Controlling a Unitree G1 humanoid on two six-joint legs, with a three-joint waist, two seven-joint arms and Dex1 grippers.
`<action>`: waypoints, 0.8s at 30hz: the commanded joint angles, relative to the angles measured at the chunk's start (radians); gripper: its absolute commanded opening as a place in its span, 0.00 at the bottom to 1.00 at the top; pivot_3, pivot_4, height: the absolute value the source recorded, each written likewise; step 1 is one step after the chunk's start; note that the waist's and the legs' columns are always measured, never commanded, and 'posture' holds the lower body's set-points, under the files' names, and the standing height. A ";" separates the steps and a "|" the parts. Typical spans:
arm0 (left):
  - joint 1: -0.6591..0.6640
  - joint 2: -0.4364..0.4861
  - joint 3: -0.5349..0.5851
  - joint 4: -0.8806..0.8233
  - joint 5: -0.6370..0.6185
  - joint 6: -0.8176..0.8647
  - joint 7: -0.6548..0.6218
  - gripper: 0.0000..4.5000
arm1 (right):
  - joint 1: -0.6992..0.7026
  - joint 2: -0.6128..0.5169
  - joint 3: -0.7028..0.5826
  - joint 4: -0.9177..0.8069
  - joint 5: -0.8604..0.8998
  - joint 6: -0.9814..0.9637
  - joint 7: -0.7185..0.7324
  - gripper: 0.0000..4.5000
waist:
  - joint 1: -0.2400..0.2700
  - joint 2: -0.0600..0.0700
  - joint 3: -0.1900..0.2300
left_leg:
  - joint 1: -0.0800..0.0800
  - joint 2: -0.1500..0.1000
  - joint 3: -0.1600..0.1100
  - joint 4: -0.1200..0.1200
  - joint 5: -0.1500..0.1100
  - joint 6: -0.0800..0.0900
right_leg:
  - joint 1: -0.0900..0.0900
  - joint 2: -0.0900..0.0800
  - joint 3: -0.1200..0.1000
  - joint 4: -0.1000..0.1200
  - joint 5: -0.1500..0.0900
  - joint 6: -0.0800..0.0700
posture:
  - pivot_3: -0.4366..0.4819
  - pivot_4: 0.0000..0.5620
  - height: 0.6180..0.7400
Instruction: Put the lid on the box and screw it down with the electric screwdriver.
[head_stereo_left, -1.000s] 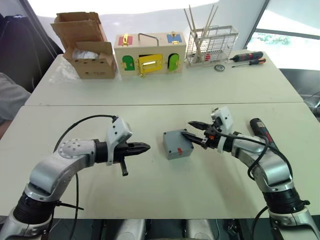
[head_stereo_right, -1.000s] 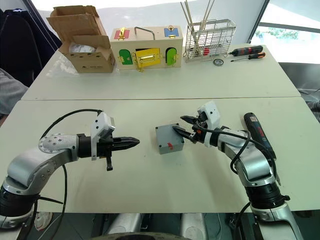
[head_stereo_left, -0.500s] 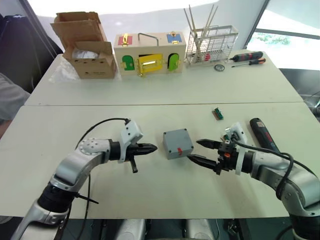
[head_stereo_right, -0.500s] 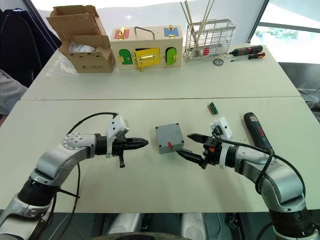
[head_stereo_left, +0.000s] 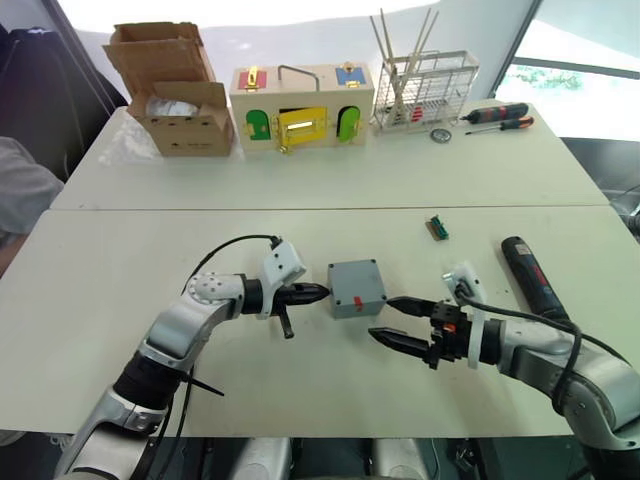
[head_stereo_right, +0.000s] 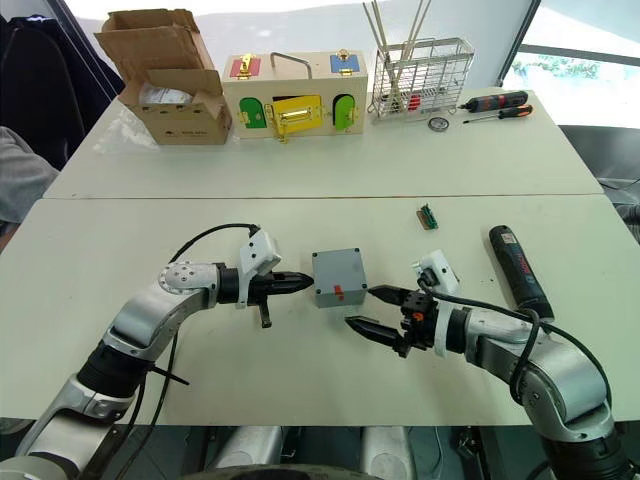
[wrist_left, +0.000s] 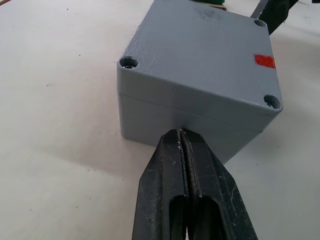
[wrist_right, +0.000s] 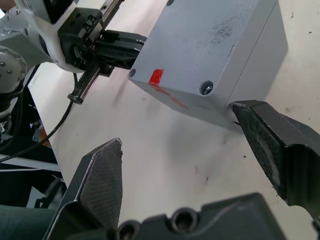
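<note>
At the centre of the frame, the grey box (head_stereo_left: 356, 287) sits on the white bench (head_stereo_left: 120, 300) with its lid (wrist_left: 200, 55) already seated on top, screw holes visible at the corners and a red mark on its near edge. The left pincer (head_stereo_left: 318, 293), its two black fingers pressed together and holding nothing, points at the box's left side, its tips at or just short of the wall. The right pincer (head_stereo_left: 396, 322) is spread wide and empty at the lower right of the box, one finger near the box's corner, the other well in front of it. The electric screwdriver (head_stereo_left: 532, 277) lies on the bench at the right of the frame, apart from both pincers. A small green part (head_stereo_left: 436, 227) rests above it, toward the bench seam.
</note>
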 joint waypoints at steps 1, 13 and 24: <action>0.004 0.051 0.074 -0.065 -0.018 0.000 -0.016 0.00 | 0.010 -0.099 -0.186 -0.045 0.076 0.044 0.032 0.90 | 0.000 0.000 0.000 | -0.001 0.000 0.000 0.000 0.000 0.000 | 0.000 0.000 0.000 0.000 0.000 0.000 | 0.48 0.27 1.00; -0.016 0.179 0.159 -0.445 -0.281 0.200 -0.124 0.00 | -0.312 -0.709 -0.113 0.538 -0.065 0.142 0.285 0.95 | -0.005 0.007 0.007 | -0.005 -0.001 0.002 0.004 -0.001 0.002 | -0.002 -0.001 -0.001 -0.001 0.000 0.000 | 0.48 0.27 1.00; 0.061 0.180 0.098 -0.593 -0.281 0.227 -0.025 0.00 | -0.736 -0.744 0.518 0.879 -0.498 0.146 0.773 0.95 | -0.027 0.016 0.012 | -0.008 0.001 0.005 0.007 -0.003 0.004 | -0.003 0.000 0.000 -0.005 0.000 0.000 | 0.48 0.27 1.00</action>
